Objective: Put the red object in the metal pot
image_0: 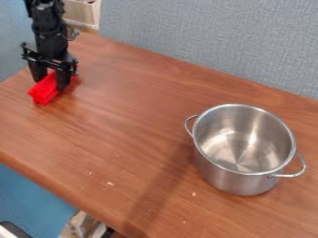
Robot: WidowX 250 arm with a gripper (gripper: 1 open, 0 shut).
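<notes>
A textured grey-blue wall (211, 42) rises behind a reddish-brown wooden table (125, 139).

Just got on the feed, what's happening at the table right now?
The robot arm is down at the far left corner of the wooden table, with its pincer closed on the red block. The block looks to be on the tabletop, though the pincer hides part of it. The metal pot stands upright over on the right, nothing in it, so the block has yet to go in.
</notes>
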